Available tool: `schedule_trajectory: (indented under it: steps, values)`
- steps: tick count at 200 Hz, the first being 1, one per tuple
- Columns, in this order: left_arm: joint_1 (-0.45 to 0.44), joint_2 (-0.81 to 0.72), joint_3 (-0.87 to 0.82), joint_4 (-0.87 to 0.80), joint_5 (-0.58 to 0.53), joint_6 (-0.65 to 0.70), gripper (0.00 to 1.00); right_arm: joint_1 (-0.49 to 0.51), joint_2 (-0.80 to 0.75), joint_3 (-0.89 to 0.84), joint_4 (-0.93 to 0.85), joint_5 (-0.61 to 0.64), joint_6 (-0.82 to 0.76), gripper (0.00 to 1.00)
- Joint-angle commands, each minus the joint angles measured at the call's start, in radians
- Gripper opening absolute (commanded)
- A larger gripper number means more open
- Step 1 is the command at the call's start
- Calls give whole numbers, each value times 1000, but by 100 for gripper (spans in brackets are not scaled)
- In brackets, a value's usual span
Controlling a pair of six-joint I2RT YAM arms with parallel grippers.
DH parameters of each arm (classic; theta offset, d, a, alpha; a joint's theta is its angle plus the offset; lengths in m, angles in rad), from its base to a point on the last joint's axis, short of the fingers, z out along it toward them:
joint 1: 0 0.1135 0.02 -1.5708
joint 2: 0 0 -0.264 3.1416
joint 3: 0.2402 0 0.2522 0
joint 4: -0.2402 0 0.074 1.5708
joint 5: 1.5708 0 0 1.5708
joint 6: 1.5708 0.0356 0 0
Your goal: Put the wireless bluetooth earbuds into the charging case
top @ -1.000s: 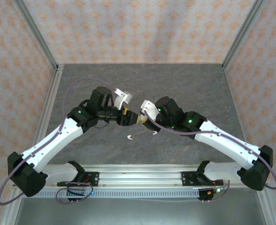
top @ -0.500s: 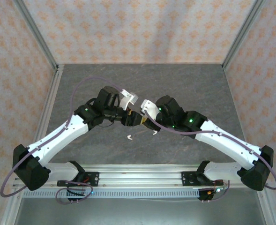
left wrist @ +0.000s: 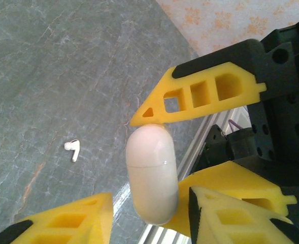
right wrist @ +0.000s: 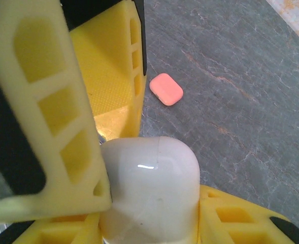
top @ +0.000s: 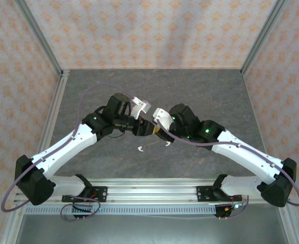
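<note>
Left wrist: glossy white pebble-shaped case

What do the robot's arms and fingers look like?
The left arm and right arm are white tubes with black joints and small green lights. A purple cable loops along each. The fingers are yellow wedges with cut-out windows, on black mounts.

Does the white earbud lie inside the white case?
No, the white earbud lies on the table, apart from the white case.
</note>
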Motion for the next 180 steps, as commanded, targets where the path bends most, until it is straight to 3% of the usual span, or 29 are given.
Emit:
schedule_trajectory:
  steps: [1, 60, 87, 116, 140, 180]
  values:
    - [-4, 32, 21, 37, -30, -13, 35, 10, -46, -1, 114, -73, -11, 31]
    - [-1, 22, 10, 61, -25, -13, 10, 10, -43, -9, 141, -83, -13, 32]
    - [7, 9, 4, 60, -37, -8, 4, 10, -44, -13, 154, -74, 2, 42]
    - [19, -18, -23, 79, -56, -8, 0, 10, -53, -17, 163, -57, 17, 47]
    - [31, -35, -38, 90, -65, -13, 0, 10, -62, -14, 162, -38, 36, 60]
    - [74, -75, -70, 97, -53, -19, 0, -34, -136, -13, 138, -41, 119, 65]
